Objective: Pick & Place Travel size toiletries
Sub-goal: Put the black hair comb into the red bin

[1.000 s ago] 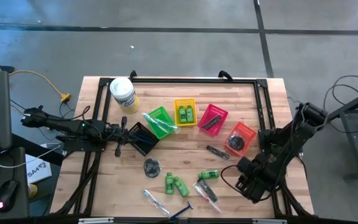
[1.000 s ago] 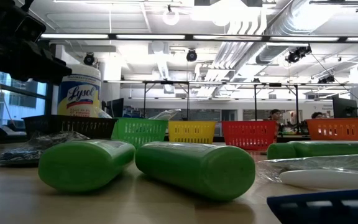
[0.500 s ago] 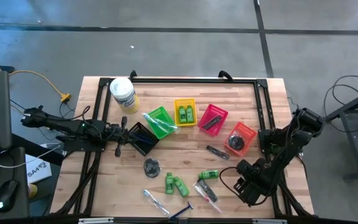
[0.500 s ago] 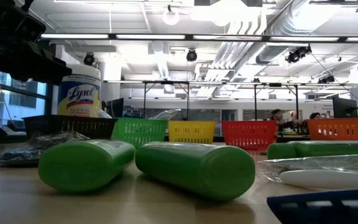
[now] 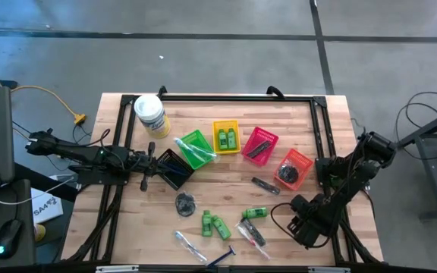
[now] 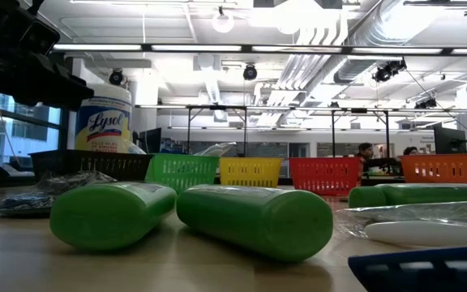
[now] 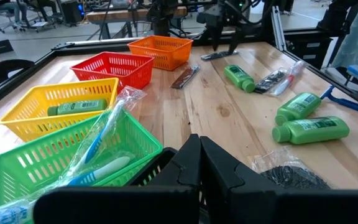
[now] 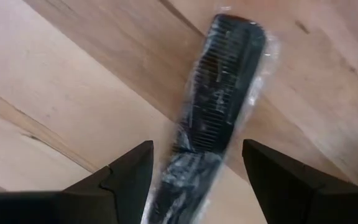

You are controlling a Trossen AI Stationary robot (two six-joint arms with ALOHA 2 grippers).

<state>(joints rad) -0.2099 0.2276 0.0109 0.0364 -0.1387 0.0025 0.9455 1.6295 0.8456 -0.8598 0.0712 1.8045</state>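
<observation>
your current target is the black plastic comb in a clear wrapper (image 8: 213,99), lying flat on the light wooden table (image 5: 226,173) near its right front. the right gripper (image 8: 194,180) hangs just above it with its fingers spread wide, one to each side of the comb, pinching nothing.

sorting looks partly done. two bright green mini bottles sit in the yellow basket (image 5: 226,136), toothbrushes in clear wrappers stick out of the green basket (image 5: 194,148), a dark item lies in the red basket (image 5: 259,145), and a dark coiled bundle is in the orange basket (image 5: 293,168).

still loose on the table: three green bottles (image 5: 215,224), two more black combs (image 5: 264,184), a coiled bundle (image 5: 186,202), wrapped toothbrushes and a blue-handled razor (image 5: 222,258).

the left gripper (image 7: 199,163) waits by the black basket (image 5: 174,168), fingers pressed together, empty.
</observation>
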